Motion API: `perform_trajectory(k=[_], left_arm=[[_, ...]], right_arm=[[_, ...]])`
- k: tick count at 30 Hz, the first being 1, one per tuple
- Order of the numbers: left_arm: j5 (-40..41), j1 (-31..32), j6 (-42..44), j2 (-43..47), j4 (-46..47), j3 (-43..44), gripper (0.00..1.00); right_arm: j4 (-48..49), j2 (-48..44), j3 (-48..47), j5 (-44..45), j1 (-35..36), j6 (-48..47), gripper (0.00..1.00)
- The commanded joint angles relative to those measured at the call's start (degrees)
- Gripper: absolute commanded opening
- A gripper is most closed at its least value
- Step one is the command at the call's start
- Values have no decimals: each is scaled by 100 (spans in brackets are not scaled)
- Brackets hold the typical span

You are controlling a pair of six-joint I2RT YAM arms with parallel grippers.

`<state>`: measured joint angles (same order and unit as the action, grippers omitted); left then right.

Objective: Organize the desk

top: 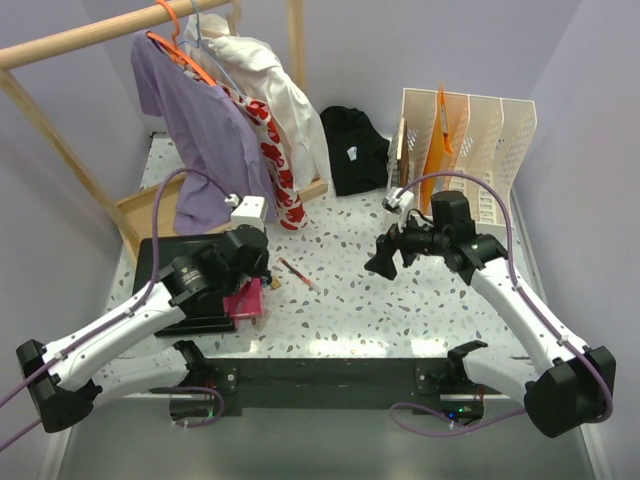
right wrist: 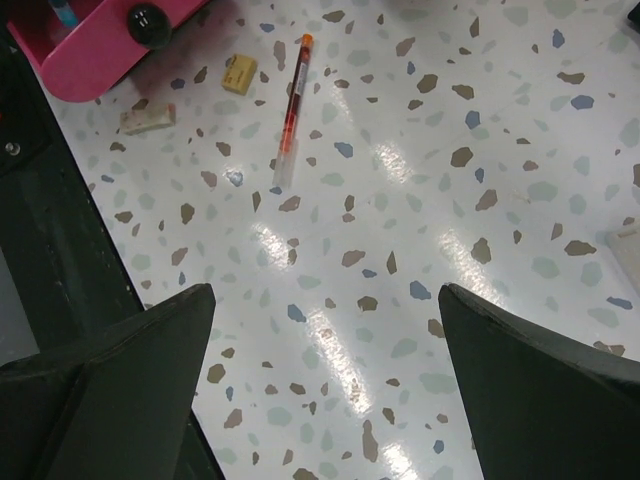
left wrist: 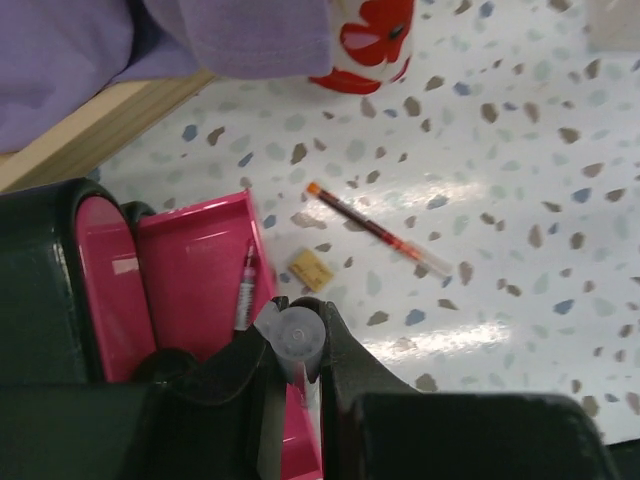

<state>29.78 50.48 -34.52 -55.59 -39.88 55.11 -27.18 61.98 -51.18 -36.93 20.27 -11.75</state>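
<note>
The white speckled desk (top: 350, 300) carries an open pink drawer at the left. My left gripper (top: 262, 278) hangs over the drawer's right edge. In the left wrist view it (left wrist: 296, 312) is shut on a clear-bodied pen (left wrist: 290, 340) seen end-on, above the drawer (left wrist: 190, 270), which holds another pen (left wrist: 245, 290). A red pen (top: 297, 272) lies on the desk, also in the left wrist view (left wrist: 375, 230) and the right wrist view (right wrist: 292, 110). My right gripper (top: 385, 262) is open and empty above bare desk (right wrist: 325, 290).
A yellow eraser (right wrist: 238, 75) and a white eraser (right wrist: 147, 120) lie by the drawer. A black drawer box stands under the left arm. A wooden tray (top: 140, 212), a clothes rack with hanging shirts (top: 200, 110), a black garment (top: 355, 150) and a file organizer (top: 470, 140) stand behind.
</note>
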Motion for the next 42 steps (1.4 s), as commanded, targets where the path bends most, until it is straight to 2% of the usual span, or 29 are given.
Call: perform_trajectory(k=[1,9,11,14,15,17,18,21,26,30,35,39,42], left_arm=[[599,-47,429,-364,-924,377,0],[985,-73,561,-1014,-1338,474,0],[1160,-82,578,-1163,-1461,483,3],[1276,-82,631,-1348,-1549,527,17],[1302,-82,640,-1384,-1567,562,28],[1355,-82,649,-1410,-1567,684,41],[1355,-82,709,-1410,-1549,720,51],[1329,-82,850,-1349,-1453,852,59],[1346,-82,956,-1305,-1497,1089,60],[1057,-82,1158,-937,-1016,1107,61],[319,-108,1544,38,66,598,76],[46,-135,1729,750,909,36,81],[-156,-152,1949,1067,1288,-254,82]], right_arm=[[90,-71,55,98,-23,-179,99],[108,-142,108,81,-85,-179,99],[107,-124,108,63,-85,-179,99],[90,-89,108,10,-85,-179,99],[81,-89,108,1,-94,-179,99],[81,-80,108,-7,-102,-179,99],[81,-80,108,-16,-102,-187,99],[81,-80,108,-51,-111,-187,99],[55,-28,108,-113,-111,-223,99],[-94,16,99,-349,-111,-564,99],[-358,121,126,-964,-111,-1083,99],[-376,297,196,-1316,-94,-1260,99],[-376,569,178,-1256,64,-1295,99]])
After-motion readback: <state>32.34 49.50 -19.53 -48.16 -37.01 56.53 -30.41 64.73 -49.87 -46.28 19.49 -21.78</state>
